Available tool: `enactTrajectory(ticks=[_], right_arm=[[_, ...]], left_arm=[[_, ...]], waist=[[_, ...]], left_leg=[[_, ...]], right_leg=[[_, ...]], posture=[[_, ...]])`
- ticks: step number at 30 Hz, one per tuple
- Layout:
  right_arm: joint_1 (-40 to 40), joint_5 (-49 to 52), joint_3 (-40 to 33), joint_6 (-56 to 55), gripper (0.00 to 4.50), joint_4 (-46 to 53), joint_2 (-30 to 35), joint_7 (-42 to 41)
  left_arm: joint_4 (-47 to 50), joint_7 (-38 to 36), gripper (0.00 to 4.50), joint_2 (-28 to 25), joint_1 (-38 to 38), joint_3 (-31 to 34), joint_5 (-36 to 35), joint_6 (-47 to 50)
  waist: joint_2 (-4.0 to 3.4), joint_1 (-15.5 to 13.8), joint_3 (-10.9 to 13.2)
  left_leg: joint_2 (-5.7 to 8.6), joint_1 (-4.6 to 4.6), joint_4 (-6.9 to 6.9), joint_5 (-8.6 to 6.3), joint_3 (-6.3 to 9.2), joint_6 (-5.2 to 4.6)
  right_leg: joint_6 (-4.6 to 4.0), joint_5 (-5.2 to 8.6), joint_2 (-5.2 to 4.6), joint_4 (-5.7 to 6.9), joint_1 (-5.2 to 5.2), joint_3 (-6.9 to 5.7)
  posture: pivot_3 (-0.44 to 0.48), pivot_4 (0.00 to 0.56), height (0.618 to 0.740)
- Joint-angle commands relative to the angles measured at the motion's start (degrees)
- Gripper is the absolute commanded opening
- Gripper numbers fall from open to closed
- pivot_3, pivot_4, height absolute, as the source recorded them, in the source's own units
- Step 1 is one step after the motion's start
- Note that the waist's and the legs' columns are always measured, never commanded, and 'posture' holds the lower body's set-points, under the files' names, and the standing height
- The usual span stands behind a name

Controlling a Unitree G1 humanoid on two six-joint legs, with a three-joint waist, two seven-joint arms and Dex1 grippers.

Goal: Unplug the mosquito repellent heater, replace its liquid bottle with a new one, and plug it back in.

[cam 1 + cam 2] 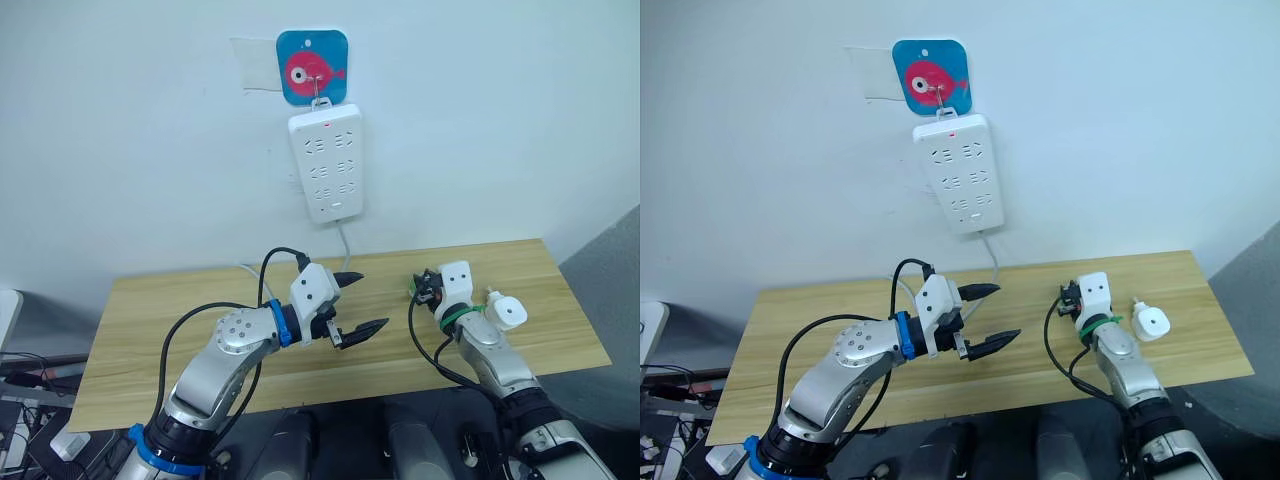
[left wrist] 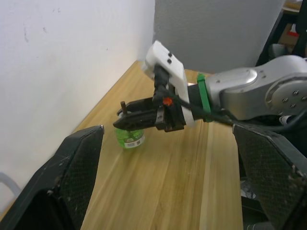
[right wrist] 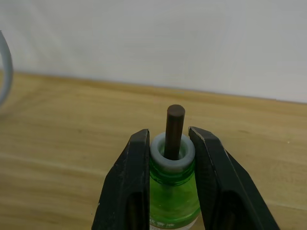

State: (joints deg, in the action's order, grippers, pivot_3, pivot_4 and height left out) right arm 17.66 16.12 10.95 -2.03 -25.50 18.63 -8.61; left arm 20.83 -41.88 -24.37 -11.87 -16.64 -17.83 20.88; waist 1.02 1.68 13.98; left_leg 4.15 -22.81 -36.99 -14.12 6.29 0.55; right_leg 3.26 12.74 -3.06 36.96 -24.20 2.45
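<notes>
The left gripper [image 1: 357, 302] hovers over the tabletop [image 1: 170, 300], fingers spread and empty. The right gripper [image 3: 168, 158] clamps the neck of a green bottle [image 3: 173, 194], its base cut off. The heater [image 1: 506, 313] lies just beside that arm.

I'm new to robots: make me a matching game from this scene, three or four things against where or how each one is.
Things:
1. mosquito repellent heater
2. green liquid bottle
3. power strip
4. left gripper

States:
A. hanging on the wall
B. open, holding nothing
C. lying on the table, unplugged
D. clamped at the neck by the right gripper

Pairs: 1-C, 2-D, 3-A, 4-B
</notes>
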Motion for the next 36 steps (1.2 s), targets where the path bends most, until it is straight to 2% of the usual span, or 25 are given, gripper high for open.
enactTrajectory(ticks=[1, 9, 11, 13, 15, 20, 23, 27, 31, 36], right_arm=[[1.16, -2.45, -3.40, -5.07, 0.85, -2.34, -1.55, -1.30], [2.55, -4.97, -7.60, -8.73, 0.85, -10.99, -4.71, -4.09], [2.13, -5.45, -8.35, -8.88, 1.57, -11.00, -4.56, -5.25], [1.46, -5.99, -8.86, -8.82, 2.12, -10.51, -4.36, -6.03], [0.39, -6.52, -9.29, -8.52, 3.01, -9.16, -4.13, -6.61], [-5.88, -6.50, -9.95, -5.10, 4.46, 0.33, -2.36, -8.81], [-12.24, -5.85, -10.10, -0.34, 4.46, 11.46, -0.52, -10.21], [-19.09, -2.54, -9.89, 11.47, 4.46, 29.95, 3.22, -13.34], [-16.21, 4.34, -9.16, 22.81, 4.46, 40.93, 6.23, -18.87], [-7.97, 8.55, -4.18, 29.74, 4.46, 45.02, 9.24, -28.75]], left_arm=[[2.64, -0.41, 4.50, -0.32, 0.05, -0.08, 0.54, -0.64], [2.92, -1.05, 4.50, -0.81, 0.22, -0.01, 0.53, -0.23], [2.84, -0.96, 4.50, -0.95, 0.34, 0.24, 0.71, -0.22], [2.87, -1.04, 4.50, -1.06, 0.76, 0.28, 0.80, -0.44], [3.18, -0.92, 4.50, -1.05, 1.31, 0.37, 0.75, -0.43], [5.54, 0.59, 4.50, -1.33, 5.01, 2.08, 0.02, 0.03], [8.15, 2.80, 4.50, -0.66, 9.89, 5.47, -1.58, -0.56], [11.42, 7.67, 4.50, 1.80, 20.33, 11.91, -1.73, -5.04], [13.40, 13.27, 4.50, 5.35, 30.83, 18.98, -2.19, -7.44], [8.73, 18.03, 4.50, 10.86, 41.48, 24.57, 1.46, -18.05]], waist=[[0.00, -0.01, 0.00], [-0.02, -0.06, -0.01], [-0.02, -0.15, -0.01], [-0.02, -0.20, -0.01], [-0.02, -0.19, -0.01], [-0.05, -0.27, -0.04], [-0.09, -0.29, -0.06], [-0.13, -0.32, -0.08], [-0.06, -0.38, -0.05], [0.12, -1.42, 0.06]], left_leg=[[0.00, 0.00, 0.00, 0.00, 0.00, 0.00], [0.00, 0.05, 0.01, 0.00, 0.03, 0.01], [0.01, 0.08, 0.00, 0.01, 0.03, 0.02], [0.02, 0.08, 0.00, 0.01, 0.04, 0.02], [0.02, 0.07, 0.02, 0.01, 0.04, 0.02], [0.02, 0.07, 0.04, 0.00, 0.08, 0.03], [0.01, 0.05, 0.04, 0.00, 0.11, 0.03], [-0.06, 0.02, 0.04, -0.01, 0.07, 0.03], [-0.15, 0.04, -0.04, -0.01, 0.00, 0.04], [-0.39, 0.01, -0.01, -0.02, 0.00, 0.07]], right_leg=[[0.00, 0.00, 0.00, 0.00, 0.00, 0.00], [-0.01, -0.01, -0.01, 0.01, 0.04, 0.00], [-0.01, -0.01, -0.01, 0.01, 0.08, 0.00], [-0.02, -0.01, -0.01, 0.02, 0.08, -0.01], [-0.02, -0.01, -0.03, 0.01, 0.06, 0.00], [-0.02, -0.01, -0.07, 0.02, 0.05, 0.00], [-0.02, -0.01, -0.09, 0.02, 0.04, 0.01], [-0.02, 0.03, -0.13, -0.01, 0.02, 0.04], [0.23, 0.19, -0.16, -0.06, 0.07, 0.07], [-0.10, 0.40, -0.13, -0.13, 0.08, -0.16]], posture=[[0.089, 0.255, 0.740], [0.097, 0.240, 0.740], [0.097, 0.240, 0.740], [0.094, 0.237, 0.740], [0.088, 0.232, 0.740], [0.087, 0.220, 0.740], [0.090, 0.217, 0.740], [0.101, 0.221, 0.740], [0.096, 0.233, 0.740], [0.108, 0.252, 0.740]])
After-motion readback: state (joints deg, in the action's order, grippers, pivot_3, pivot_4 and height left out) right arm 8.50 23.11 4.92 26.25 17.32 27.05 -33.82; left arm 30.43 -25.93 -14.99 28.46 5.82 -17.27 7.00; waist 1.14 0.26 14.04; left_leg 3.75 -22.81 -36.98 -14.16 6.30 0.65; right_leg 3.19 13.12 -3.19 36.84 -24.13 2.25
